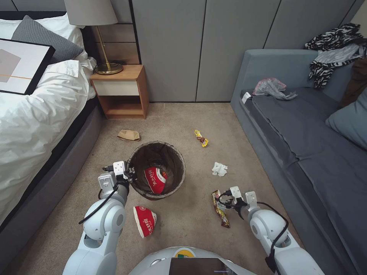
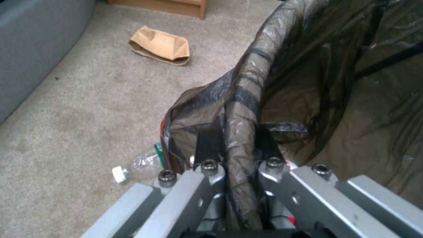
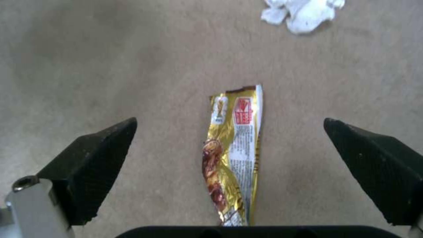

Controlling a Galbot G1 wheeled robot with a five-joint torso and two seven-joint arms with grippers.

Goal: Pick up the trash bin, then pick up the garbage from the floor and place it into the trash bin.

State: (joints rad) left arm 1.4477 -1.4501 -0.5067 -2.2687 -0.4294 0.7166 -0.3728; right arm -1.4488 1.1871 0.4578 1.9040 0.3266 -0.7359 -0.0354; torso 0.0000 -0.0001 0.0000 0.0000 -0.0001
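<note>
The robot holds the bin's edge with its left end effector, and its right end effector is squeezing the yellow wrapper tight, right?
Not quite. The left end effector does pinch the rim of the trash bin, but the right end effector is open. In the right wrist view its fingers stand wide apart on either side of the yellow wrapper, which lies flat on the carpet, not squeezed.

Location type: home bedroom. Indicators: bed with white linen [image 1: 34, 110], wooden nightstand [image 1: 122, 91] carrying 1 brass lamp [image 1: 97, 34], grey sofa [image 1: 306, 145], beige carpet [image 1: 183, 229].
</note>
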